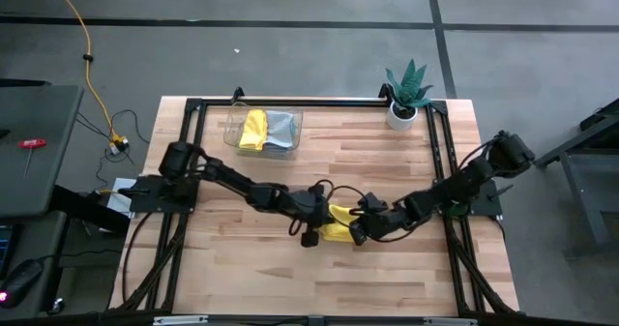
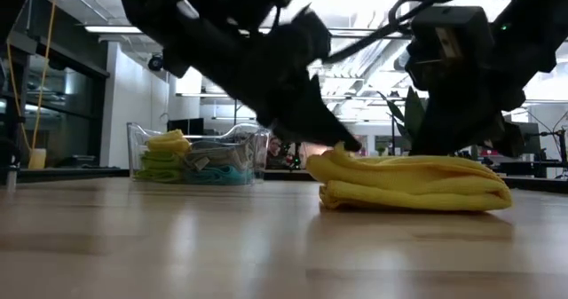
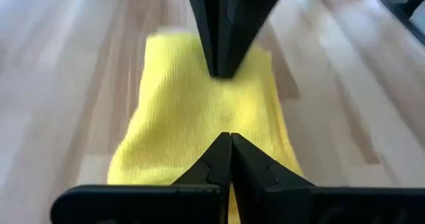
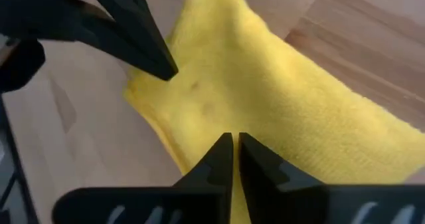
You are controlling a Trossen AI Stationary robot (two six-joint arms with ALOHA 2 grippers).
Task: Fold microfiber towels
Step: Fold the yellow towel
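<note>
A folded yellow microfiber towel point(image 1: 336, 231) lies flat on the wooden table near its middle, several layers thick in the low view point(image 2: 408, 188). My left gripper point(image 3: 230, 139) reaches in from the table's left, shut, its tips at the towel's left end. My right gripper point(image 4: 233, 139) reaches in from the right, shut, over the towel's top. In each wrist view the other gripper's pointed tip stands opposite on the same towel. More folded towels, yellow, grey, green and teal, lie in a clear tray point(image 2: 200, 153). My left gripper rests its shut fingertips point(image 2: 348, 145) on the top layer at the towel's left end point(image 2: 337, 161), slanting down from the table's left. The towel lies flat on the table. My right gripper sets its shut fingertips point(image 3: 222, 70) on the towel's top face point(image 3: 219, 91), slanting down from the right. No cloth shows between the fingers. The towel stays flat under them.
The clear tray point(image 1: 263, 133) stands at the far edge, left of centre. A potted plant point(image 1: 406, 99) stands at the far right corner. Bare wood stretches from the towel to the near edge point(image 1: 319, 287).
</note>
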